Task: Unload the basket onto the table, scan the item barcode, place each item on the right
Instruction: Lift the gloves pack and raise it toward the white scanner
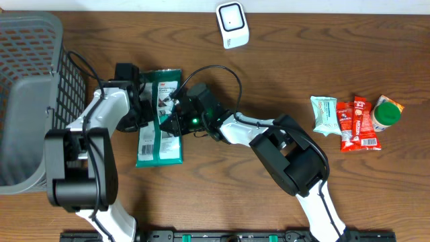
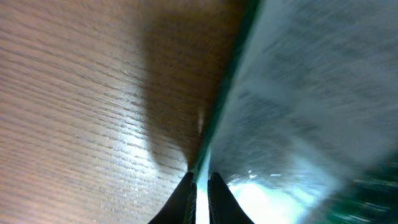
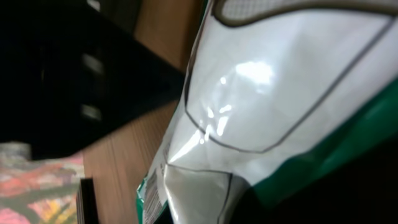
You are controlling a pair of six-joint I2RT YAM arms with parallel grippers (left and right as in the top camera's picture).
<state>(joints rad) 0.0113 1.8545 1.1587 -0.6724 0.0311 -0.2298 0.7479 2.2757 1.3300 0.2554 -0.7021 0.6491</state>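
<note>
The item is a flat green and white package lying left of the table's centre, with both arms meeting over its upper half. My left gripper is at its left edge. In the left wrist view that gripper is slightly open at the package's thin edge. My right gripper sits near the package's middle. The glossy package fills the right wrist view and runs down into the jaws, which are shut on it. A white scanner stands at the back edge. I can make out a barcode.
A grey mesh basket takes up the left side. On the right lie a pale green snack bag, red packets and a green-lidded cup. Black cables loop around the arms.
</note>
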